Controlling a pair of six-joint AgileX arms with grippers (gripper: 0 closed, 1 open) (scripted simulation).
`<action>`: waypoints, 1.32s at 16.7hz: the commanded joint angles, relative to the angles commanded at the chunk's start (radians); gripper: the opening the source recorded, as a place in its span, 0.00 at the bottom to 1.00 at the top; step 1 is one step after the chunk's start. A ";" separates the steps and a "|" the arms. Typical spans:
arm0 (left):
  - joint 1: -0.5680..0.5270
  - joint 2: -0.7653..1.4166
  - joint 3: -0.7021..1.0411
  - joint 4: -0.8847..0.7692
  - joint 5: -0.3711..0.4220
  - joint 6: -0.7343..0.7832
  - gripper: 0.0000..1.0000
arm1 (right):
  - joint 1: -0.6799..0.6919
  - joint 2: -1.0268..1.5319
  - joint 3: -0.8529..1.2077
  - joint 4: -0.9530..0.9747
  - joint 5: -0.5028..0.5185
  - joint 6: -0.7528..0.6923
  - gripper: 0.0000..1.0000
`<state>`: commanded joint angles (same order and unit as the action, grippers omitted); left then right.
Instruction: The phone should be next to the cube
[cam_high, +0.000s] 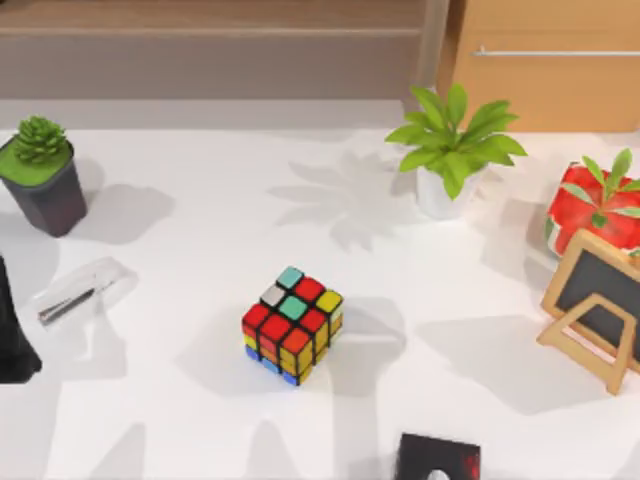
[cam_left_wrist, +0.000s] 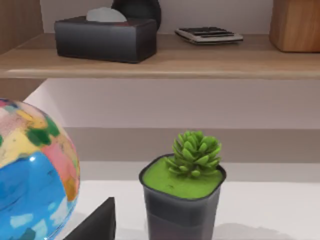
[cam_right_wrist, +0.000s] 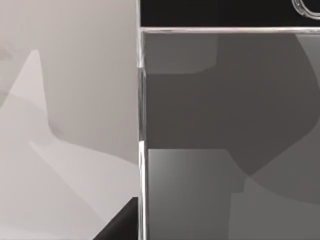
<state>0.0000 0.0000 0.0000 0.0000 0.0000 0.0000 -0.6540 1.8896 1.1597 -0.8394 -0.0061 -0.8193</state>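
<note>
The cube (cam_high: 291, 325), black-framed with red, yellow, teal and grey stickers on top, stands in the middle of the white table (cam_high: 180, 400). The phone (cam_right_wrist: 225, 150) shows very close in the right wrist view: a grey screen, a thin silver edge and part of a round home button on a black band. It is held in my right gripper, off the table. My right gripper (cam_high: 437, 458) is out of the top view, and so is the phone. My left arm (cam_high: 12, 335) is parked at the left edge.
A succulent in a dark pot (cam_high: 42, 175) (cam_left_wrist: 182, 200) stands at the back left. A leafy plant (cam_high: 450, 150), a red pot (cam_high: 595, 215) and a wooden-framed chalkboard (cam_high: 595, 305) are at the right. A pale glassy object (cam_high: 80, 290) lies left of the cube. A colourful globe (cam_left_wrist: 30, 175) sits near the left wrist.
</note>
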 joint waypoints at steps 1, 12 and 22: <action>0.000 0.000 0.000 0.000 0.000 0.000 1.00 | 0.000 0.000 0.000 0.000 0.000 0.000 0.00; 0.000 0.000 0.000 0.000 0.000 0.000 1.00 | 0.288 -0.199 0.205 -0.031 -0.065 0.283 0.00; 0.000 0.000 0.000 0.000 0.000 0.000 1.00 | 0.790 -0.252 0.358 -0.146 -0.150 0.841 0.00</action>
<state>0.0000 0.0000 0.0000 0.0000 0.0000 0.0000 0.1362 1.6372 1.5181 -0.9854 -0.1563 0.0218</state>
